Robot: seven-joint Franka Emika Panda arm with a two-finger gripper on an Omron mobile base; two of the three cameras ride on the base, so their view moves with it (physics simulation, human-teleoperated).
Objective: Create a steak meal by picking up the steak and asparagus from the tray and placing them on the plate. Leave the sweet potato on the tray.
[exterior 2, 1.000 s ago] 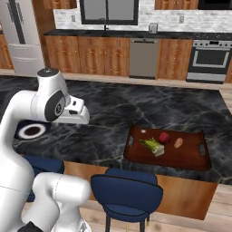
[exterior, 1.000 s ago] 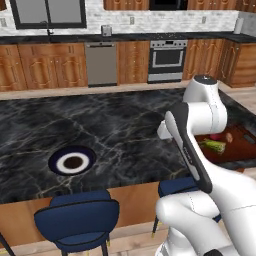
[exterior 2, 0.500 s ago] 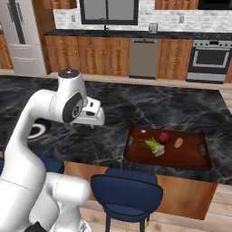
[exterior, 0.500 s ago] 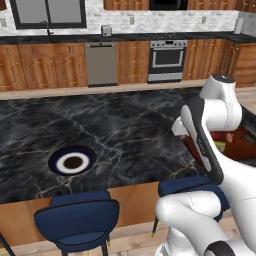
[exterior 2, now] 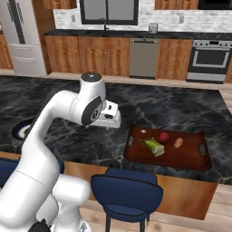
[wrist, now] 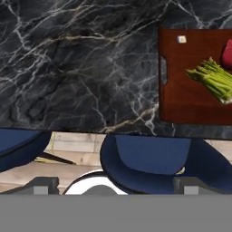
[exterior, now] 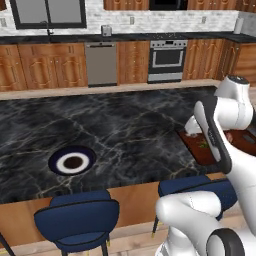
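Observation:
The reddish-brown tray [exterior 2: 181, 156] lies on the dark marble counter at the right. On it are the green asparagus [exterior 2: 152, 146], the dark red steak [exterior 2: 164, 137] and the orange sweet potato [exterior 2: 178, 142]. My gripper [exterior 2: 111, 125] hangs above the counter just left of the tray's dark handle, open, nothing between its fingers. In the hand view the tray [wrist: 181, 99] sits at upper right with the asparagus [wrist: 212, 80] and an edge of the steak [wrist: 228, 54]. The navy-rimmed plate [exterior: 72, 162] rests far to the left, apart from the tray [exterior: 197, 150].
Blue stools [wrist: 149, 158] stand under the counter's front edge [exterior 2: 181, 179]. A small pale speck [wrist: 181, 39] lies in the tray's far corner. Cabinets, a dishwasher and an oven [exterior: 167, 60] line the back wall.
The arm has swung to the right across the counter, carrying the open gripper from near the middle to just beside the tray's left end. Food and plate have not moved.

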